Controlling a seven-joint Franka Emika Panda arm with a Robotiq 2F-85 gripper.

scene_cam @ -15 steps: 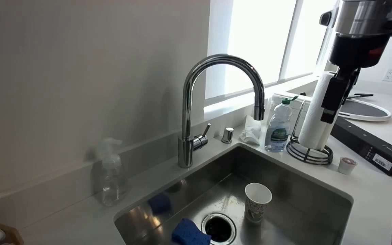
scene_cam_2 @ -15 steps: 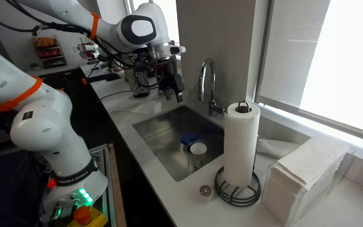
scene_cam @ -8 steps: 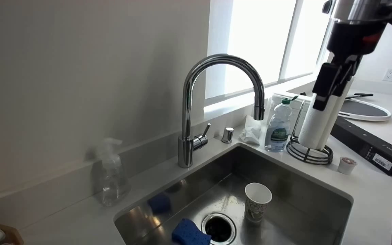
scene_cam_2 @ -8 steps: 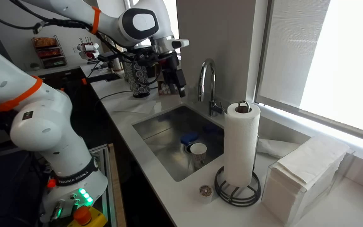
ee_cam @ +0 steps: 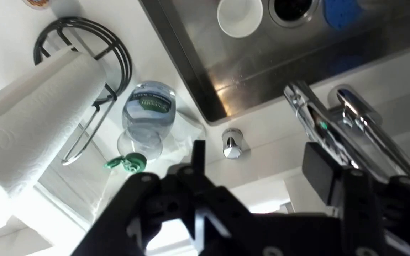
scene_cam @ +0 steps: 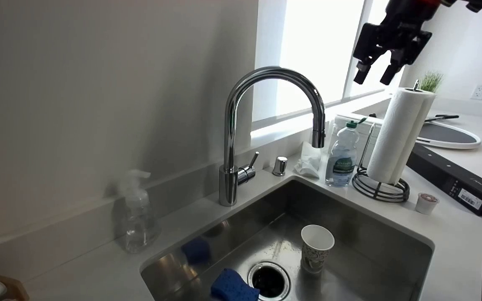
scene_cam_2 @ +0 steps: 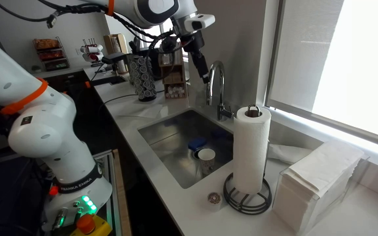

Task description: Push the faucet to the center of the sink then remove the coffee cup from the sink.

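a pale surface [scene_cam: 454, 251] surrounds the steel sink [scene_cam: 370, 246]. the chrome faucet [scene_cam: 229, 138] stands upright just beside the basin's rim. in an exterior view the pincer [scene_cam: 374, 78] hangs apart from the faucet, its fingers spread. the white coffee cup [scene_cam: 317, 247] stands upright in the sink, and a blue sponge [scene_cam: 233, 286] lies by the drain [scene_cam: 269, 281].
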